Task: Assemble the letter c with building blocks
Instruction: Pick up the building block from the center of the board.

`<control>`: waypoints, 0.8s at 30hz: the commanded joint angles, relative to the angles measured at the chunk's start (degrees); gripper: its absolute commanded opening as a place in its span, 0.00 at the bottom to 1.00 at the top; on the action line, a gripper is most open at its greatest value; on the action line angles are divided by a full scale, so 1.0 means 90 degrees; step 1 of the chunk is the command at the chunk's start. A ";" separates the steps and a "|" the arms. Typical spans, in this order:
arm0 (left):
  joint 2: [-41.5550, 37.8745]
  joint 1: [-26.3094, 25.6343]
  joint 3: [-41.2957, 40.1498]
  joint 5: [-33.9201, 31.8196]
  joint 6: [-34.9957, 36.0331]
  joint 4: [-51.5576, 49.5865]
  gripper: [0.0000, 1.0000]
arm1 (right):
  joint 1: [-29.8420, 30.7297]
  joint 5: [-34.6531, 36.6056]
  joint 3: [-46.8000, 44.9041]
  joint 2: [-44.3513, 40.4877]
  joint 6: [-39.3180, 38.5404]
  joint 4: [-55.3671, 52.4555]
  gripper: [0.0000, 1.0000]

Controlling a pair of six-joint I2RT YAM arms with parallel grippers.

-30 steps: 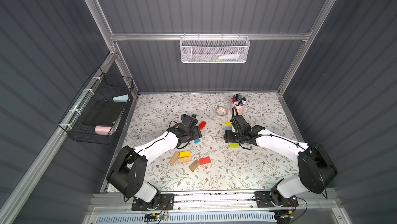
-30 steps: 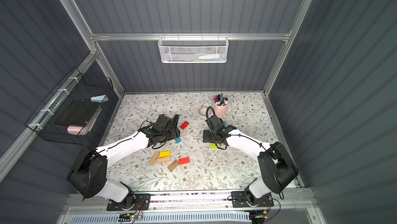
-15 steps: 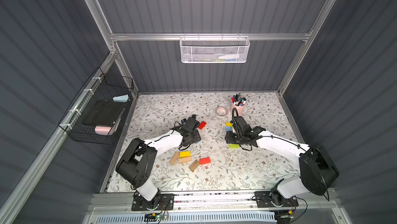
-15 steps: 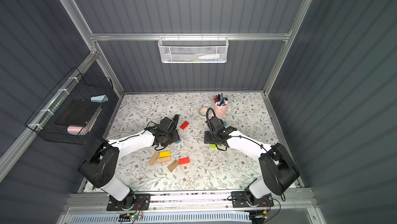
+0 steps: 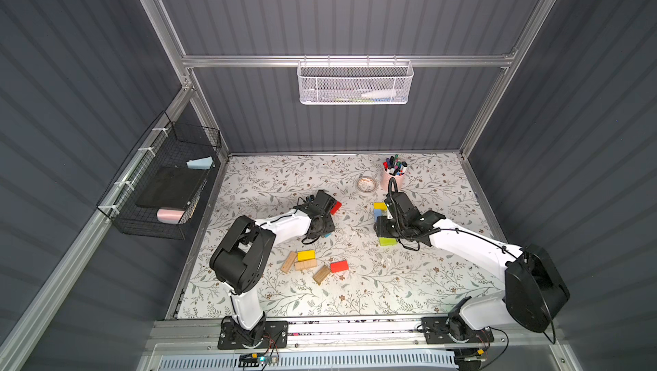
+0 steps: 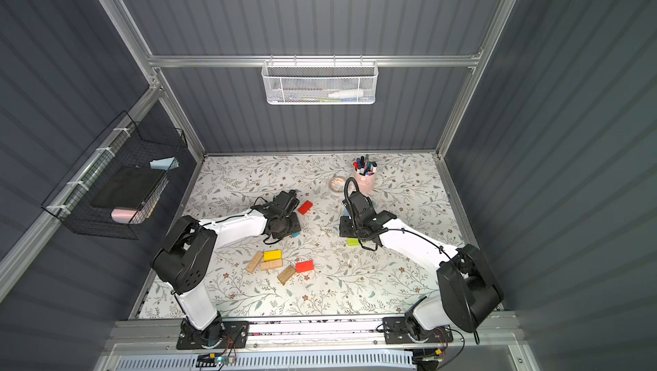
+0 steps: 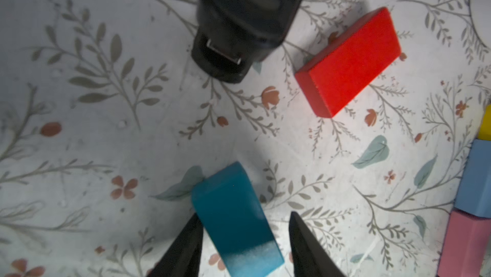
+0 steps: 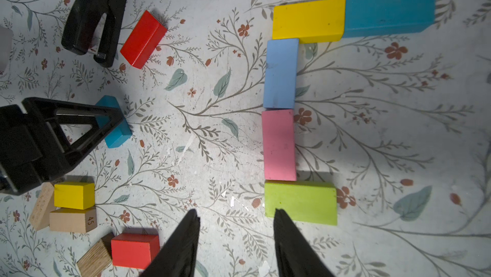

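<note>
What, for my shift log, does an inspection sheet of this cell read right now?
Surface: floral cover, scuffed.
Job's things: yellow block, teal end block, light blue block, pink block, lime block form a partial C; red block loose near stapler.
Clutter: black stapler, pen cup, tape roll.
Grippers: left gripper open astride loose teal block; right gripper open, empty.
Cables: wrist cable arches above right wrist.
Surroundings: white mesh basket, black wire basket.

A wide strip of bare desk (image 5: 355,230) runs between the teal brick (image 7: 233,217) and the row of bricks (image 8: 279,143). Beyond the teal brick, the stapler (image 7: 247,23) and a red brick (image 7: 350,60) leave only a narrow gap. Five loose bricks (image 5: 305,265) crowd the desk toward its front edge.
</note>
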 commanded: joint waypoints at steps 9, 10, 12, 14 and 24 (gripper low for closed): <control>0.0532 -0.0033 0.0662 -0.0387 0.0864 -0.0922 0.41 | 0.0031 -0.0082 -0.0185 -0.0221 0.0122 -0.0013 0.46; 0.0544 -0.0052 0.0666 -0.0435 0.0924 -0.0970 0.41 | 0.0031 -0.0095 -0.0200 -0.0250 0.0106 -0.0029 0.46; 0.0570 -0.0099 0.0678 -0.0582 0.1036 -0.1072 0.39 | 0.0032 -0.0093 -0.0229 -0.0306 0.0095 -0.0035 0.46; 0.0611 -0.0151 0.0683 -0.0685 0.1176 -0.1097 0.38 | 0.0037 -0.0115 -0.0259 -0.0336 0.0075 -0.0026 0.46; 0.0463 -0.0361 0.0821 -0.0415 0.2311 -0.0772 0.21 | -0.0115 -0.1605 -0.0731 -0.0549 0.0270 0.0699 0.54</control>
